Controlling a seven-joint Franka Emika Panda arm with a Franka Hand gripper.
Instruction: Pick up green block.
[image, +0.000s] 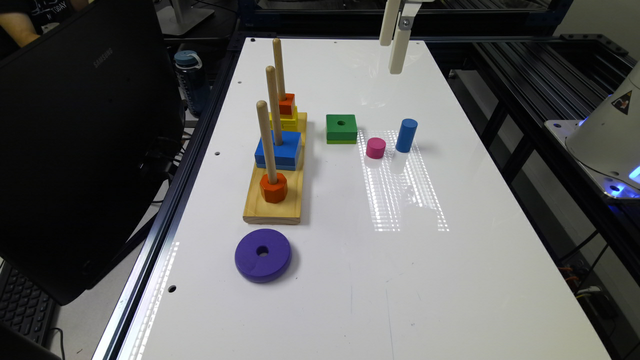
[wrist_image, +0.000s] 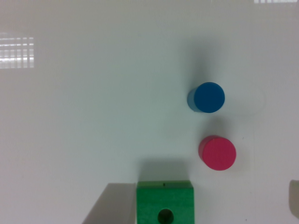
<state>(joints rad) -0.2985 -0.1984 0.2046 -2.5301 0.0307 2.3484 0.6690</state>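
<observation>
**Green block sits free on the white table, gripper high above the far end**

In the exterior view we see the gripper hanging well above the table's far edge, touching nothing. The green block lies flat on the table in its far half, its round hole facing up, just beside the long edge of the wooden peg base but apart from it. On its other side stand a pink cylinder and, just past that, a taller blue cylinder; we see a narrow gap between block and pink cylinder. Bare surface lies beyond the block toward the far edge, and the near half is broad and open, save for the purple disc near the edge at the exterior view's left, past the near end of the base.

In the wrist view we look straight down: the green block is cut off by the frame edge, with the pink cylinder near it and the blue cylinder further off. Plain table spreads round them. We cannot tell whether the claw is apart or together.
</observation>
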